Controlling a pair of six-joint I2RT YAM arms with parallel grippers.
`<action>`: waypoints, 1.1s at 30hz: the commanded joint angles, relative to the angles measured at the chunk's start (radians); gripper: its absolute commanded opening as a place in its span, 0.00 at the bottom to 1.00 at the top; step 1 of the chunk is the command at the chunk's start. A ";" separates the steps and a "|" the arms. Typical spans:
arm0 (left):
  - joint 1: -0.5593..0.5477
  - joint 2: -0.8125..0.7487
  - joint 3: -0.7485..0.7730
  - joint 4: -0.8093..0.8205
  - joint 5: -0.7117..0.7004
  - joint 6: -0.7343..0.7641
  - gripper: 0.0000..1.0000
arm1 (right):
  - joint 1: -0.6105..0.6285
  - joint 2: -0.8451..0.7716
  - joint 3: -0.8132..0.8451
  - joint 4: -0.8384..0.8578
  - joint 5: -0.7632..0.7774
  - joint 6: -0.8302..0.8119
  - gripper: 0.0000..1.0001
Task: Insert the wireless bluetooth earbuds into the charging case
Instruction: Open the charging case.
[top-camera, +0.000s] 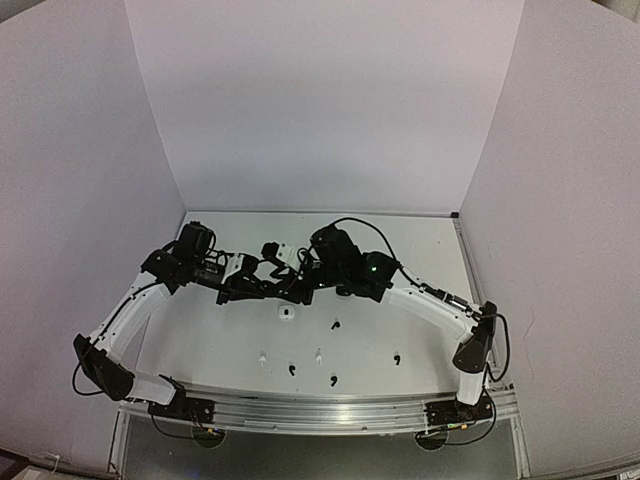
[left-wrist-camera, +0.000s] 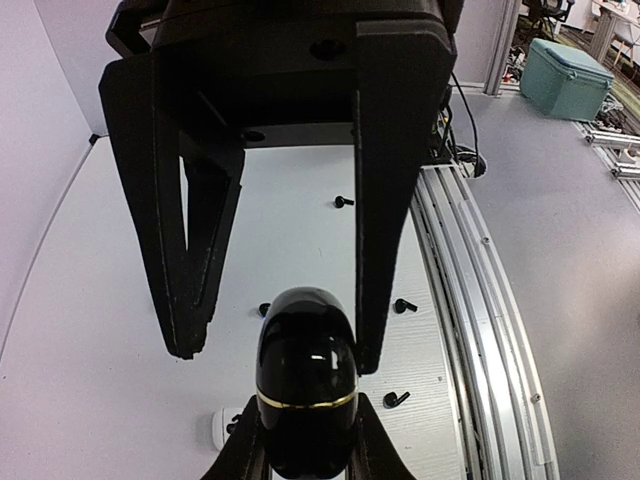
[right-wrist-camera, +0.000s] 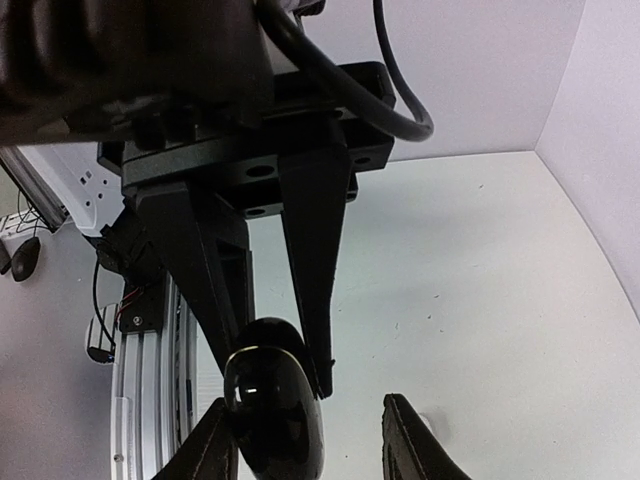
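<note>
Looking down on a white table (top-camera: 230, 340) fenced by pale panels. Reaching in from the near edge with the left arm (top-camera: 125, 320) and the right arm (top-camera: 430, 305), meeting over the table's middle. Clenching the left gripper (left-wrist-camera: 308, 415) on a glossy black charging case (left-wrist-camera: 305, 365), lid shut along a thin gold seam. Standing the right gripper (right-wrist-camera: 307, 403) released, jaws apart and straddling the case's far end, one finger just beside it, contact impossible to tell. Resting a small white item (top-camera: 287, 313) on the table just below the grippers. Lying loose toward the near edge, well apart from the held case: four black earbuds (top-camera: 335, 325) (top-camera: 397, 357) (top-camera: 291, 370) (top-camera: 333, 380) and two white earbuds (top-camera: 262, 357) (top-camera: 318, 355).
</note>
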 joint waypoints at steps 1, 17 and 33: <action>0.000 -0.025 0.011 -0.022 0.076 0.019 0.00 | -0.042 -0.061 -0.038 0.001 0.086 0.030 0.42; -0.001 -0.026 0.002 0.021 0.081 -0.007 0.00 | -0.064 -0.017 -0.028 0.045 0.084 0.064 0.40; 0.012 -0.121 -0.210 0.465 0.104 -0.365 0.00 | -0.083 0.053 0.021 0.047 0.025 0.102 0.40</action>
